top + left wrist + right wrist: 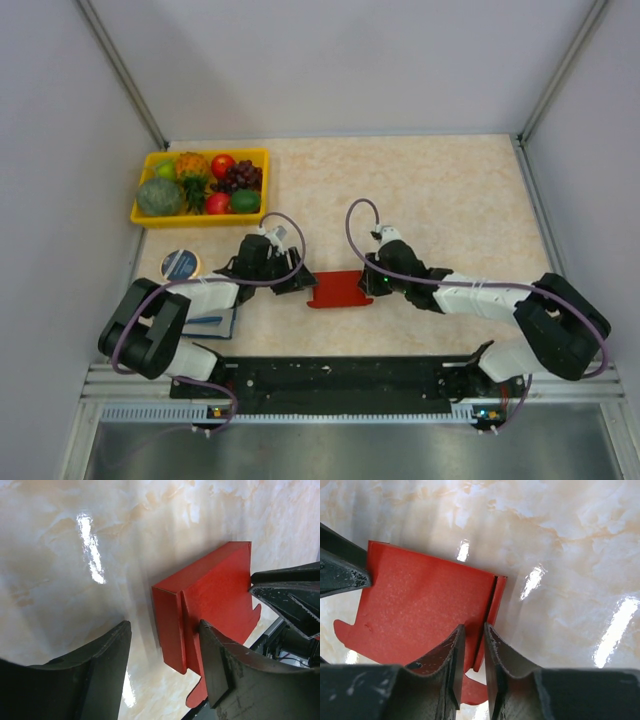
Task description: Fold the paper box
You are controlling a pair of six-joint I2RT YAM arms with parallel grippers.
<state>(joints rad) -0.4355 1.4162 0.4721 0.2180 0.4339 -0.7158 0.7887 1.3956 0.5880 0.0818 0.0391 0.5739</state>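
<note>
Now, left claw: wide open and holding nothing. One finger rests against an upturned end flap of the paper box; the other finger stands over bare surface, apart from the card.
Right claw: jaws drawn near together, with a slim gap showing. The box's opposite raised flap stands in that gap. Whether either pad presses the card I cannot tell.
Paper box: bright red card with standing side walls between the two claws. A short flap is turned up at each end, and rounded tabs jut from one long edge.
Claw to claw: they face each other across the box, one at each end. Each one's dark fingertip shows in the other's wrist view.
Surface: pale beige with a marbled pattern, glossy, streaked with bright light reflections beside both claws.
Outward from the left claw: a round blue-topped disc lies near its outer side. Farther off, at the far corner, sits a yellow tray of fruit, well apart from the box. Back toward the arm's base, a blue notebook lies partly under the arm.
Behind both claws: a black base plate and a ribbed metal rail run along the near edge.
Room: plain pale walls close the surface in on three sides, with grey metal strips at the corners.
</note>
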